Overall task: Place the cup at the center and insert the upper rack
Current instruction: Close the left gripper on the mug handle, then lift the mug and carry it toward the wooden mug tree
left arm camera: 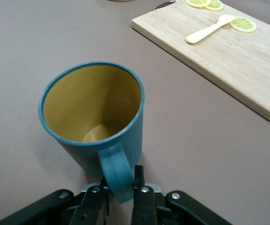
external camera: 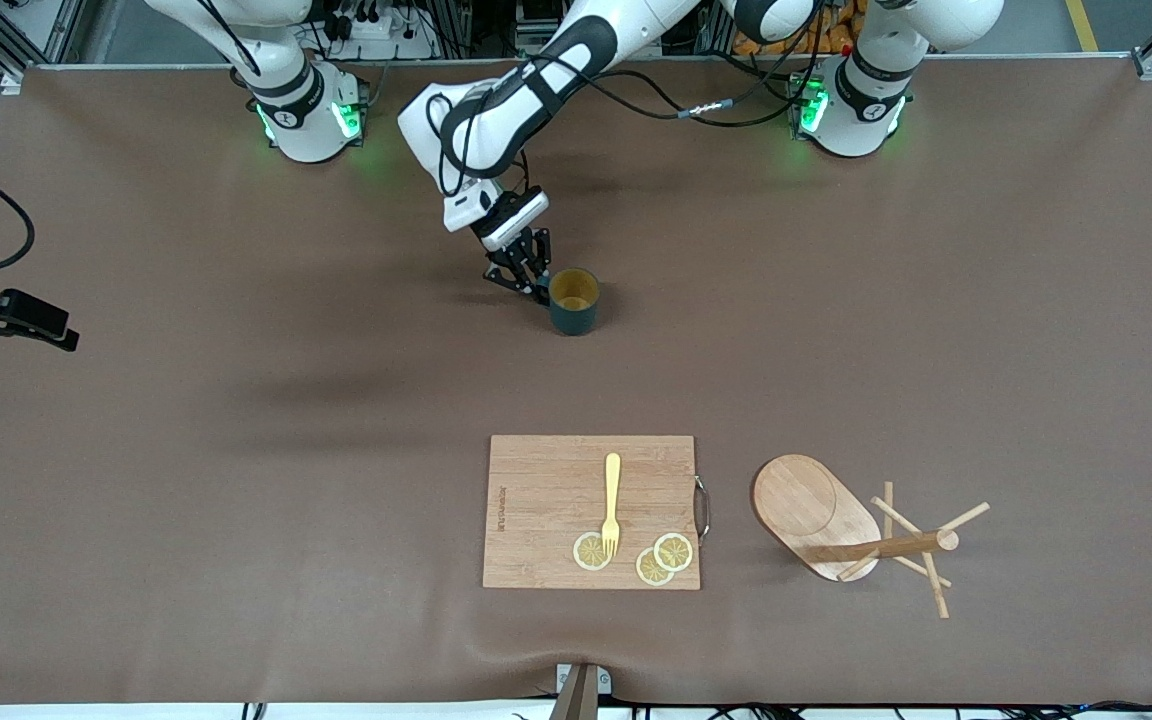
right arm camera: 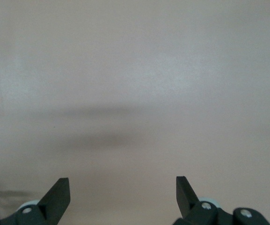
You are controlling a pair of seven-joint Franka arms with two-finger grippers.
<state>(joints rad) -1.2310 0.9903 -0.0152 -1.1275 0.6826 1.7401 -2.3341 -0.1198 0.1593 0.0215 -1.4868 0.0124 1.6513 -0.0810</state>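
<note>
the left arm slants down mid-counter, its pincer point(external camera: 533, 283) pinching the handle of the upright glossy teal cup point(external camera: 573, 301). the right pincer point(right arm camera: 123, 194) waits spread wide. the pale wooden upper rack point(external camera: 841, 525) lies toppled beside the bamboo board point(external camera: 591, 510).

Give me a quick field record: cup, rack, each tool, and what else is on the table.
cup: upright on the table, empty inside, nearer the bases than the cutting board
left tool: at the cup, closed on its handle
right tool: open over bare table; arm waits
upper rack: lying on its side, beside the cutting board, toward the left arm's end
cutting board: holds a yellow fork and three lemon slices
</note>
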